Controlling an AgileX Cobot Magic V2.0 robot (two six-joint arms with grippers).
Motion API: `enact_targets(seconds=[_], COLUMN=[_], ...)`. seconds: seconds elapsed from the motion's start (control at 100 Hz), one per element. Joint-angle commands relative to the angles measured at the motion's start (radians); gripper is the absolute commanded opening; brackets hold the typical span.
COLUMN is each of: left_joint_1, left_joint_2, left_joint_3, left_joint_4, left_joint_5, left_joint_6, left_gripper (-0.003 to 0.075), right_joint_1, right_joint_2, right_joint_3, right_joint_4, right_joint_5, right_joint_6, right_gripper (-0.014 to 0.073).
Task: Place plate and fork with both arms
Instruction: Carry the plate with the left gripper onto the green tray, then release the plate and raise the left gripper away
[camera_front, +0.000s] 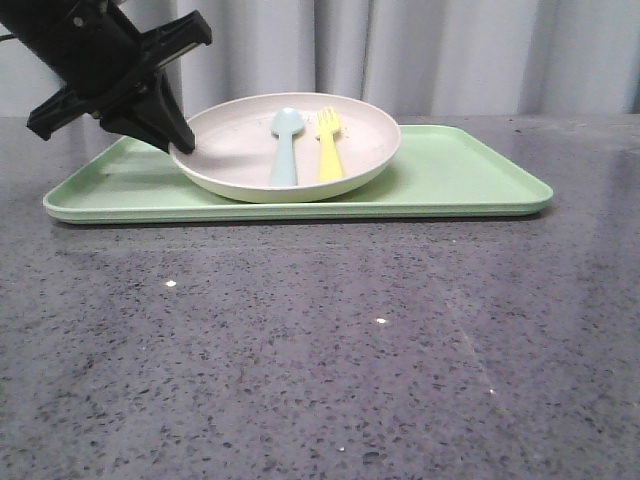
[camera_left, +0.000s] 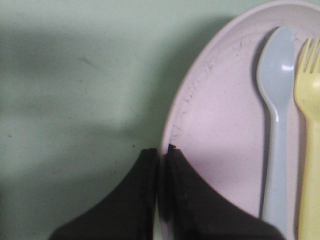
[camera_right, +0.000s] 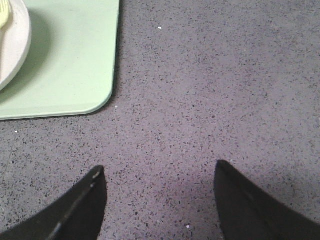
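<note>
Up front, in the upper middle of the front view, the plate (camera_front: 240, 150) sits on the green tray (camera_front: 450, 175), with the yellow fork (camera_front: 329, 150) and a pale blue spoon (camera_front: 285, 145) lying side by side in its bowl. At upper left the left hand (camera_front: 182, 148) meets the plate's near-left rim.

Closer, the left wrist view shows that hand (camera_left: 161, 150) nearly closed, one finger (camera_left: 132, 200) outside and the other inside the rim of the plate (camera_left: 220, 130), pinching it. The plate looks stiff, smooth and light; a rim pinch could let it tip, and the loose fork (camera_left: 311, 100) and spoon (camera_left: 277, 100) would slide, so it wants lifting level.

Lastly, the right wrist view has the right hand (camera_right: 159, 172) spread wide and empty over the speckled tabletop (camera_right: 225, 90), well apart from the tray's corner (camera_right: 75, 60). The fork, small and slick, is best taken across its thick handle.
</note>
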Motion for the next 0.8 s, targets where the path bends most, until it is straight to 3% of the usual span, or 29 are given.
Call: enact_targets(seconds=[0.0,0.17,0.43,0.79], left_joint_1=[-0.007,-0.007,-0.007,-0.007], left_joint_2=[-0.04,-0.04,-0.045,-0.172], left_joint_3=[-0.039,-0.039,-0.039,-0.029], left_joint_4=[-0.045,-0.045,-0.04,0.048], left_joint_5=[-0.024,-0.024,-0.031,-0.038], left_joint_6=[-0.013,-0.005,-0.005,-0.005], left_gripper=[-0.002,-0.0004,0.023,0.0231], right_joint_1=[-0.004,-0.004,-0.004,-0.004], right_joint_2=[0.007,0.007,0.007,0.007], right_joint_3=[-0.033,-0.033,-0.033,-0.033], right_joint_4=[-0.003,-0.003,-0.003,-0.003], right_joint_5=[-0.051,-0.041,-0.025,-0.025], right_joint_6=[-0.001,-0.001,-0.001,-0.001], right_gripper=[0.0475,0.0475,0.0475,0.0475])
